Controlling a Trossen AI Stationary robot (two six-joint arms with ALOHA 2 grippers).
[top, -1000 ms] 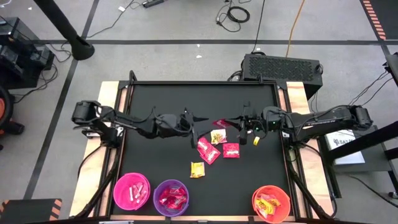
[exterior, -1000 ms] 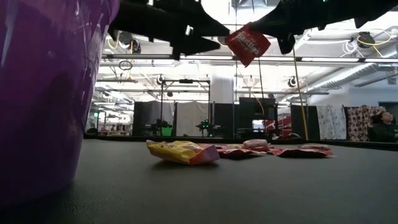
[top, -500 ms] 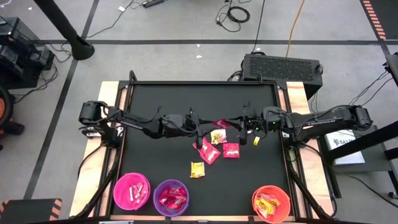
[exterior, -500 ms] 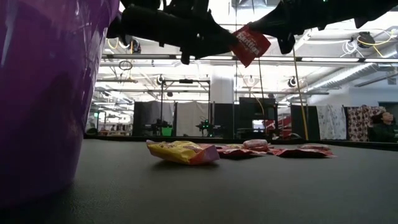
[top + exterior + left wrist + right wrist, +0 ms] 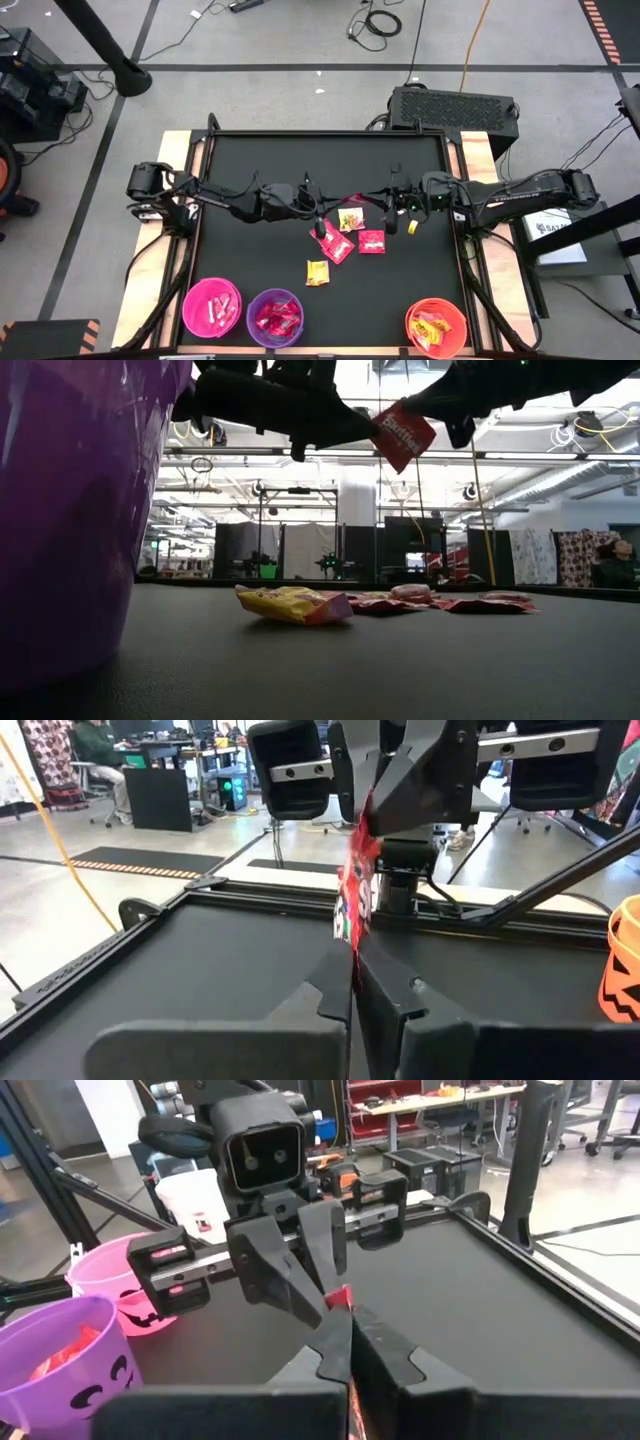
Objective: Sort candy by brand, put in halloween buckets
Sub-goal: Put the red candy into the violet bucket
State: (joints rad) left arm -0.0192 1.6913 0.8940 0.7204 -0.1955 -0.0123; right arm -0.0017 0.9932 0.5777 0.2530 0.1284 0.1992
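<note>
While both arms hang over the middle of the table point(image 5: 240, 150), a single red packet point(image 5: 403, 434) is pinched between them in mid-air: the right gripper point(image 5: 385, 198) is clamped on one edge and the left gripper point(image 5: 325, 203) has its fingers pressed together on the opposite edge. It looks like a hand-over across the centre.

The packet seems feather-light, thin and crinkly, with a slick foil wrapper, so I'd judge it floppy and apt to slip. A firm nip on the flat sealed edge is the sensible hold, not the puffed middle.

Below them lie the loose sweets: red packets point(image 5: 335, 242), a yellow one point(image 5: 317, 272) nearer the front, and another yellow point(image 5: 350, 219).

Along the near edge stand the pink bucket point(image 5: 190, 300), the purple bucket point(image 5: 250, 305) with red packets inside, and, well to the right, the orange bucket point(image 5: 415, 312) holding yellow ones.
</note>
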